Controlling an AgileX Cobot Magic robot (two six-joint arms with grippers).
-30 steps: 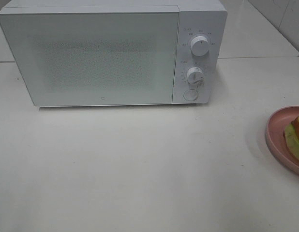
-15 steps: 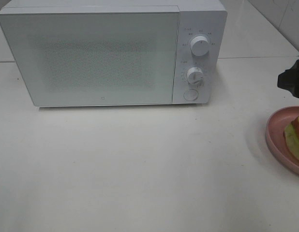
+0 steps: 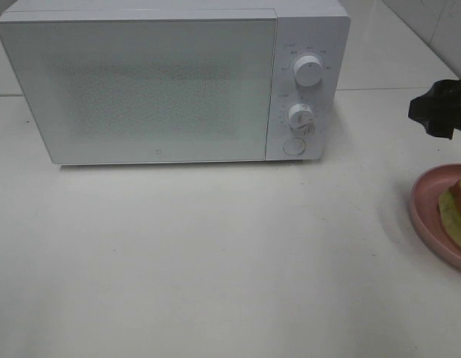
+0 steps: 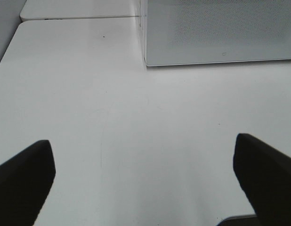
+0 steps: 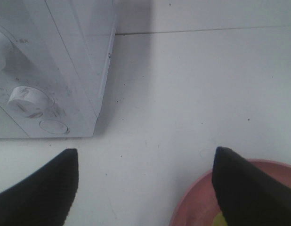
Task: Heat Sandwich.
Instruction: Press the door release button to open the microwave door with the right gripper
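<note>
On the far left, out of the high camera's sight, the left gripper [image 4: 141,143] hangs high over bare tabletop with its jaws spread wide and nothing between them. It faces the microwave's near corner, which looks like a waiting pose that leaves it free to deal with the door. The white microwave [image 3: 171,82] stands toward the back of the table with its perforated door [image 3: 141,89] shut, so the cavity is not yet available for the food. To the right of the door is the control panel, with an upper knob [image 3: 308,71], a lower knob [image 3: 300,116] and a round button [image 3: 293,146] beneath them. All three face forward, where either arm could reach them. Further right, the right gripper [image 5: 145,151] hovers above the table between the microwave's side and the plate. Its jaws are apart and empty, and it seems poised for either the panel or the food. At the right edge lies the pink plate [image 3: 423,212], partly cut off by the frame. The sandwich [image 3: 457,210] rests on it, well apart from the microwave and untouched, its crust and greenish filling just visible. The table [image 3: 215,261] is a matte off-white surface with faint specks, and a seam [image 3: 394,89] runs behind the microwave. Pale wall tile [image 3: 439,30] shows at the upper right.
</note>
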